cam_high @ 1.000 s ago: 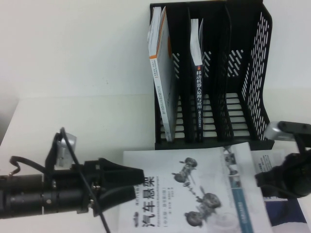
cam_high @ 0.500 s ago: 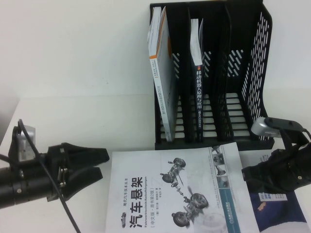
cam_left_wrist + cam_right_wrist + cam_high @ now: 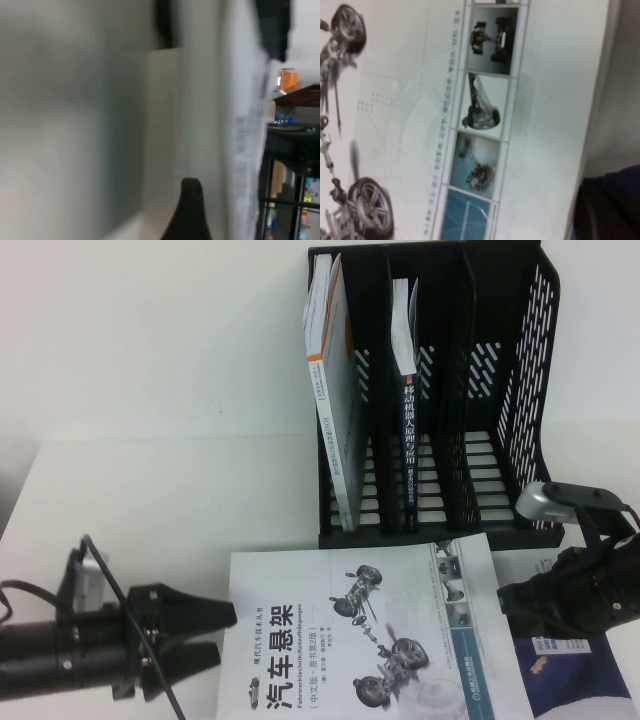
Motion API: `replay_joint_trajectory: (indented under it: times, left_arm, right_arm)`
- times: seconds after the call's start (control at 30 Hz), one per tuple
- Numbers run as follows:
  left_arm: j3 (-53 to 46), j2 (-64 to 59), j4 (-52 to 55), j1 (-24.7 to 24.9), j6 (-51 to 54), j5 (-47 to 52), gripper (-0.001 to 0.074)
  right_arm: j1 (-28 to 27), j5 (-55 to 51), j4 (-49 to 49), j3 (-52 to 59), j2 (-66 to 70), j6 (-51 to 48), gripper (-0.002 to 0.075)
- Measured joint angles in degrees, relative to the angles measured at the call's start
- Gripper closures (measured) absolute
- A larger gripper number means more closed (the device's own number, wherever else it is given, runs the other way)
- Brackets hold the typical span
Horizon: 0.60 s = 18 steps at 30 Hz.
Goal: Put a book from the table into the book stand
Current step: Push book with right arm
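Note:
The book (image 3: pixel 365 630) lies flat on the table (image 3: pixel 150 520) near the front edge; it has a white cover, a bold black title and grey car suspension drawings. My left gripper (image 3: pixel 218 635) is open, low over the table just left of the book, pointing at its left edge. My right gripper (image 3: pixel 512 600) sits at the book's right edge by the teal strip. The right wrist view shows the cover (image 3: pixel 445 125) close up. The black book stand (image 3: pixel 500 390) stands upright behind the book; its right slot holds nothing.
A white and orange book (image 3: pixel 335 390) fills the stand's left slot and a black-spined book (image 3: pixel 410 410) the middle one. A blue-covered book (image 3: pixel 575 675) lies under the white book's right side, below my right gripper.
My left gripper drew back off the book to the left and came lower. The book slid left as the right gripper moved left; both have held still for the last half second.

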State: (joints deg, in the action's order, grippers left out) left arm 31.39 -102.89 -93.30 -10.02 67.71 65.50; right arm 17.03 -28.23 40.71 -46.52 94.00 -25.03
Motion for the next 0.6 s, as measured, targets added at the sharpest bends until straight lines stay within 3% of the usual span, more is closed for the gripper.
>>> replay_joint_trajectory:
  times: [0.23,0.6]
  left_arm:
    - [0.15,-7.22,-0.13,0.0,0.48,0.0,0.0092]
    - [0.52,-7.92,-3.02,0.27,0.5,0.0,0.0074]
  right_arm:
    - [0.02,-0.12,-0.59,-0.1,0.08,-0.04,0.0729]
    - [0.02,-0.21,-0.71,-0.22,0.08,-0.04,0.0729]
